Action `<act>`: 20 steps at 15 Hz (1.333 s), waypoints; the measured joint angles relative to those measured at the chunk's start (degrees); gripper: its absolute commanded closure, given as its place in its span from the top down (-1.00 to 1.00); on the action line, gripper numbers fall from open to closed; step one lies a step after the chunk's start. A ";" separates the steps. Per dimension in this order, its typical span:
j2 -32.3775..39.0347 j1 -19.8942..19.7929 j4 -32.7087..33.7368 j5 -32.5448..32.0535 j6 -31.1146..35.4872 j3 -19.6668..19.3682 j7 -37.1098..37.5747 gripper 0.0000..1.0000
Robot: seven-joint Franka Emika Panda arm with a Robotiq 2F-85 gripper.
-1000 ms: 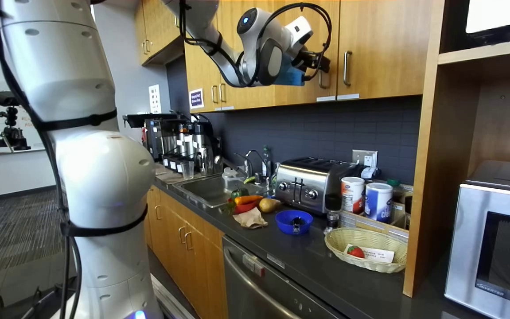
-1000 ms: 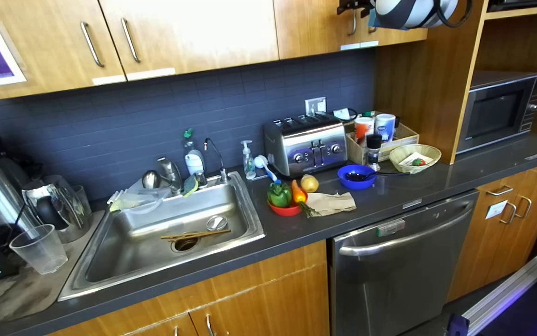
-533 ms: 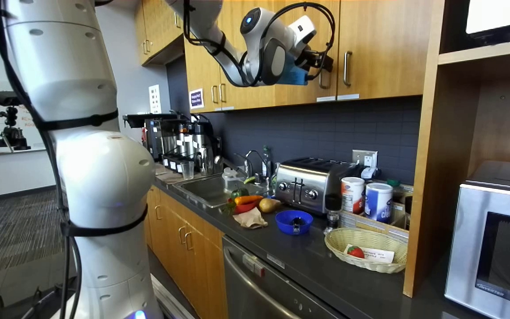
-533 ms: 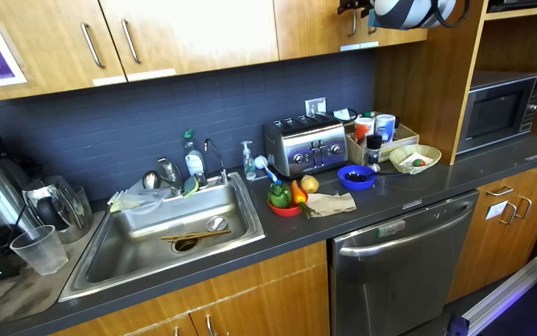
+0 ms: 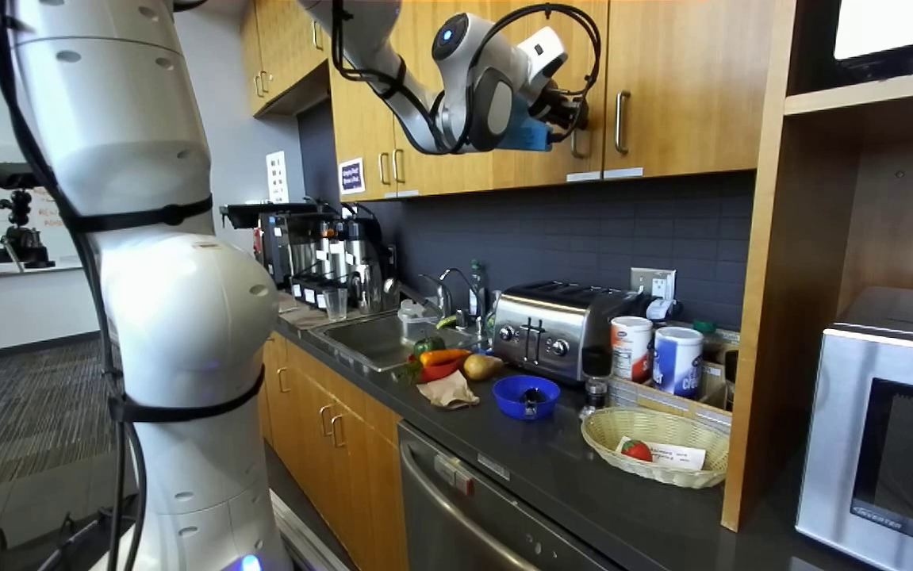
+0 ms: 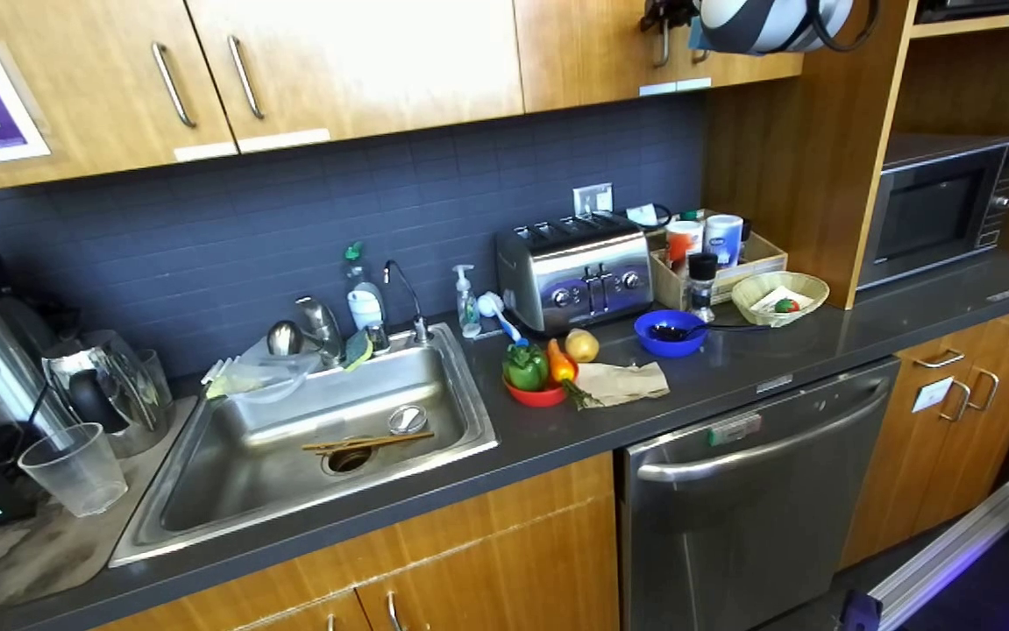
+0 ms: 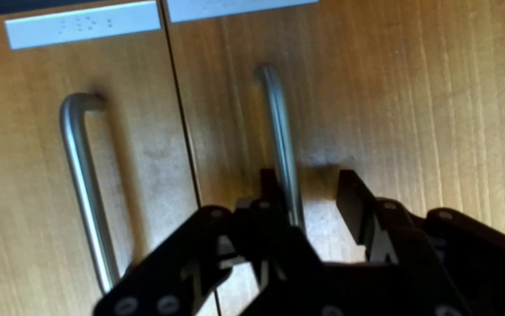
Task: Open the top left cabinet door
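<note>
The gripper (image 7: 308,184) is nearest, its fingers parted around the handle (image 7: 281,127): one is against it or just beside it, I can't say which, while a clear gap shows on the other side, so nothing is pinched yet. The handle looks rigid and smooth; I'd expect it to slide in a loose pinch, so a firm squeeze midway along seems best. Behind it, the door (image 7: 392,118) should swing fairly light, perhaps stiff at first, and will want an arc rather than a straight tug. It hangs shut in the upper row, above the toaster (image 6: 576,276): flat honey-brown wood, upright grain, that slim silver handle along its right edge, a white label (image 7: 239,8) at the bottom corner.
</note>
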 measured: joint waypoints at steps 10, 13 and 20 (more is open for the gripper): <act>0.07 -0.01 -0.03 -0.18 -0.02 -0.84 -0.76 -0.92; -0.04 -0.01 -0.13 -0.18 0.01 -0.84 -0.76 -0.92; -1.88 0.01 -2.06 -0.06 0.09 -0.55 -0.73 -0.92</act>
